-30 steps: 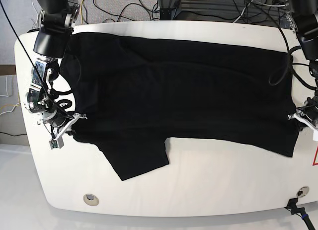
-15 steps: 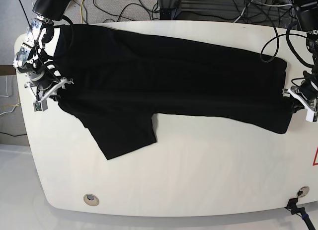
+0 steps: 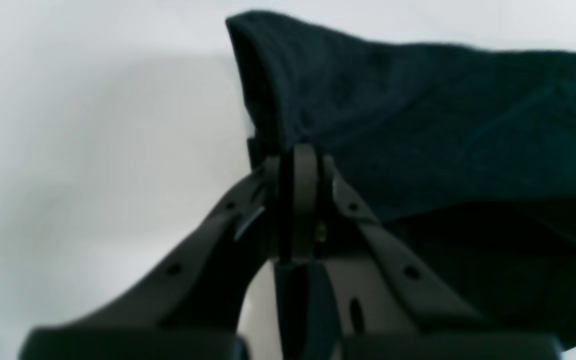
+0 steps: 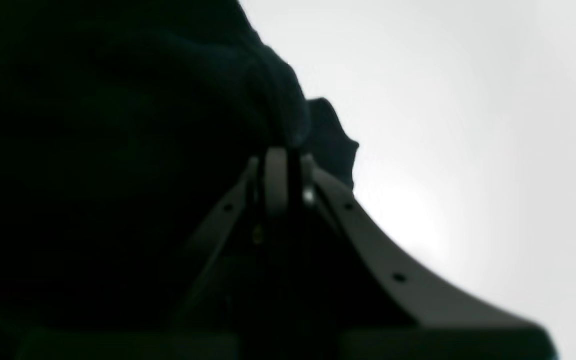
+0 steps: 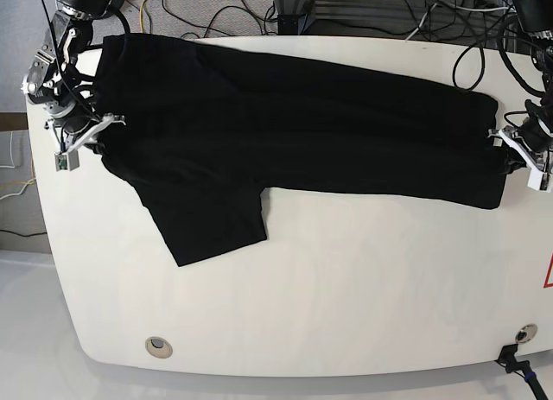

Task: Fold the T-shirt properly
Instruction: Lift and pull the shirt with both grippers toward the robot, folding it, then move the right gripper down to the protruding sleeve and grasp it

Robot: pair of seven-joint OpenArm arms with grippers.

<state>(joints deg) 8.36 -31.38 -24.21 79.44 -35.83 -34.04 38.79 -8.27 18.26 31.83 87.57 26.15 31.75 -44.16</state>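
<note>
The black T-shirt [image 5: 294, 132] is stretched long across the far half of the white table [image 5: 346, 305], running from the table's far left corner in the base view toward its right edge. It looks doubled over lengthwise, with a straight lower edge along most of its span, and one short sleeve [image 5: 212, 223] sticks out toward the near side, lying flat on the table at a slant. The cloth between the two ends is fairly taut and smooth, with only faint creases.

The right hand [image 5: 82, 141], on the left of the base view, is clamped on the shirt's edge just beside that sleeve. Its wrist view shows the fingers [image 4: 275, 175] pressed together with a fold of dark cloth [image 4: 278, 100] bunched just past the tips, pale table surface beyond.

The left hand [image 5: 523, 154], at the opposite end on the base view's right, is likewise clamped on the shirt's end, partway between its corners. In its wrist view the fingers [image 3: 304, 175] meet on the fabric [image 3: 418, 115], which rises from the pinch and spreads away to the right, lifted slightly off the table [image 3: 93, 150].

Cables [image 5: 216, 11] lie behind the table's far edge. A round metal-ringed hole [image 5: 157, 346] sits near the table's near left corner, and another [image 5: 525, 334] near its near right corner.
</note>
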